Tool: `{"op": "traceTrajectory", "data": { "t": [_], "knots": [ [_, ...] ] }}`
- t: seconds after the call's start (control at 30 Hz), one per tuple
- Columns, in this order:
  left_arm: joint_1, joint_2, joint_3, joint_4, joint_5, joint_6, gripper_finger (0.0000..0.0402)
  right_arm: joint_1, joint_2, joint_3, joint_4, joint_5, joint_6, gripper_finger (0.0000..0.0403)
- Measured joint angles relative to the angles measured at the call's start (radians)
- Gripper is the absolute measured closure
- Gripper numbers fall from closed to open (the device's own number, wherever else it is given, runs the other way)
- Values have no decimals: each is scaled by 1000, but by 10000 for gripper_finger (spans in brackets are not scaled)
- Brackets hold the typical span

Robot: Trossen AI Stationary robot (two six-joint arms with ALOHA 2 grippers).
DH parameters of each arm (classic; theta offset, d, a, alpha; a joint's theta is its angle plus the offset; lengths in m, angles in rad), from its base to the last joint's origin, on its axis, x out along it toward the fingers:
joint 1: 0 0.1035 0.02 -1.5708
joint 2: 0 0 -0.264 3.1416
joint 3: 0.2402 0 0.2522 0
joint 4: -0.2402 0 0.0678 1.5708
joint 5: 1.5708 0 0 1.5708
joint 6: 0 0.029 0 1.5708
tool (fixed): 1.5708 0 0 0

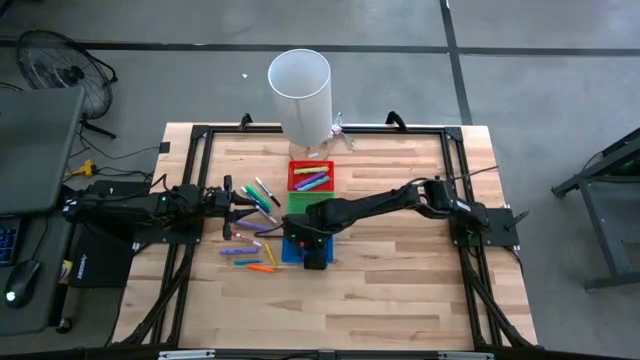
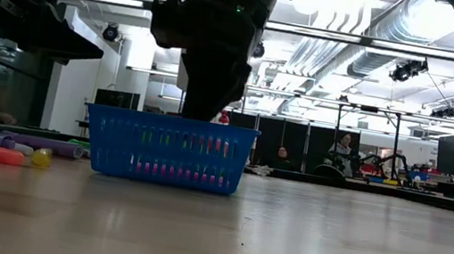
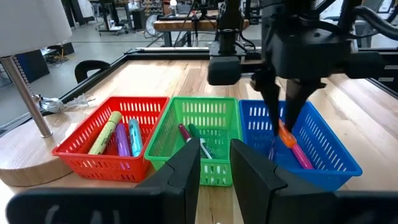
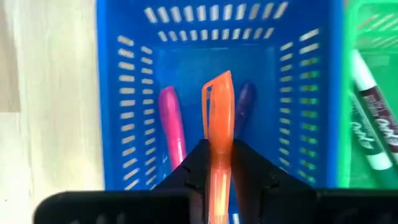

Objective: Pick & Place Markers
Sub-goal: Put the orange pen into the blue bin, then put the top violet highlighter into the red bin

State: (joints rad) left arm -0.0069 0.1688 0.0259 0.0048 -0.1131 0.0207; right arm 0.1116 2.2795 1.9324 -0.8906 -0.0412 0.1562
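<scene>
Right wrist view: looking straight down into the blue bin (image 4: 124, 93), with the right gripper (image 4: 219, 163) pinching an orange marker (image 4: 219, 118) between its fingers, tip pointing into the bin, hanging above a pink marker (image 4: 171, 127) and a purple marker (image 4: 244, 106) lying on the bin floor. Sitting just beside it, the green bin (image 4: 367, 37), holding a white marker with dark print (image 4: 372, 124). High view: reaching from the right side of the table (image 1: 400, 290) to the blue bin, nearest of three in a row with the green and the red bin (image 1: 296, 186). Lying loose on the wood left of the bins, several more markers (image 1: 248, 240). Waiting at the table's left edge near that scatter, the left gripper (image 3: 214, 163), fingers slightly spread, gripping nothing.
</scene>
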Motion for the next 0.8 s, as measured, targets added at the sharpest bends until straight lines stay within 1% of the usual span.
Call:
{"op": "traceTrajectory", "data": {
  "t": [0.1,0.37,0.47,0.6,0.8],
  "knots": [
    [0,0,0,0,0,0,316,2,0,-1,7,6,-20,356],
    [0,0,0,0,0,0,316,0,0,-1,28,-2,-22,285],
    [0,0,0,0,0,0,316,0,-1,0,30,-16,-22,265],
    [0,0,0,0,0,0,316,0,-23,0,26,-12,-25,255],
    [0,0,0,0,0,0,316,0,-75,0,-10,78,-34,254]
  ]
}}
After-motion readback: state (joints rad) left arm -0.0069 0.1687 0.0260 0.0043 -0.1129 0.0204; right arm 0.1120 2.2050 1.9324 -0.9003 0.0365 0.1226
